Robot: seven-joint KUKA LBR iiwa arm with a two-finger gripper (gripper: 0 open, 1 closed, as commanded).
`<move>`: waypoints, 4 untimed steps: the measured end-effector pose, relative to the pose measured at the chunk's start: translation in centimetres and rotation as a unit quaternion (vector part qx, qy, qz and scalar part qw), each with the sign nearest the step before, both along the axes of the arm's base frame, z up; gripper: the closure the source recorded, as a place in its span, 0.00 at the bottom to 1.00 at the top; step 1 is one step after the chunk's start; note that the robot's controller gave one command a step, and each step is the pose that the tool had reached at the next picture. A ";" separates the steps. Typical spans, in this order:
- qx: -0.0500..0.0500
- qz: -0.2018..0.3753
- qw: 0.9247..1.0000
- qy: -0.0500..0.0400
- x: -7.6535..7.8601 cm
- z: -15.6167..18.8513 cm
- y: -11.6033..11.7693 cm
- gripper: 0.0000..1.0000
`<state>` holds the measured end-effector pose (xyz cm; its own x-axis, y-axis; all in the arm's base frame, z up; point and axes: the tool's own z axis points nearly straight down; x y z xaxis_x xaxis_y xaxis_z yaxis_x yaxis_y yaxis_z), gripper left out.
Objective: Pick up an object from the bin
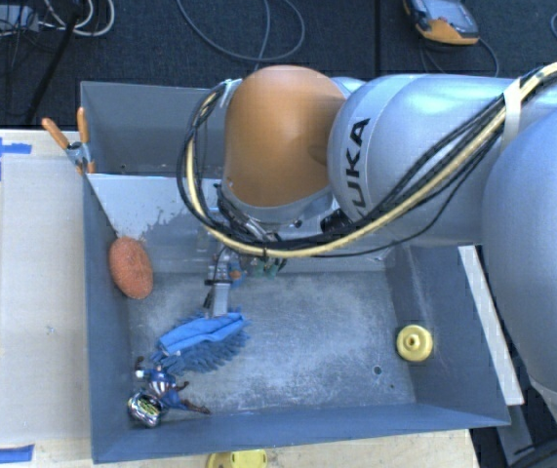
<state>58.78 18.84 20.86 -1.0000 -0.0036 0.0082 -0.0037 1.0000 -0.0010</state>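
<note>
The gripper (221, 305) hangs in the left half of the bin (317, 364), pointing down from under the rounded orange cover (278, 135) on the wrist. It shows as 1 narrow, dark and grey stem, and whether it is clenched or released cannot be told from this angle. Its tip is at the upper end of a blue brush (205, 341). This is a flat, bristly piece with a lighter blue back, lying on the bin floor and slanting from the tip down toward the front-left corner. Whether the tip touches the brush or stands just above it cannot be told, and nothing is visibly gripped.

Black and yellow cables (192, 164) loop around the cover and run back along the silver arm (424, 154), which comes in from the right and hides the far middle of the bin.

To the left of the gripper, near the left wall, lies 1 orange-brown oval lump (132, 267), apart from the brush. Below the brush, in the front-left corner, sits a small tangle of dark, blue and yellow bits (156, 401), its top just beside the brush's lower end. Well apart on the right side of the floor rests 1 round yellow knob (415, 342), alone on bare grey metal.
</note>
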 end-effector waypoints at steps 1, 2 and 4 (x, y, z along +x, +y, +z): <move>0.001 -0.002 1.000 -0.004 0.2 0.5 -0.1 0.00; 0.001 0.048 0.999 -0.005 -1.7 -4.9 -0.4 0.00; 0.001 0.149 0.989 -0.004 -4.4 -5.6 -0.8 0.00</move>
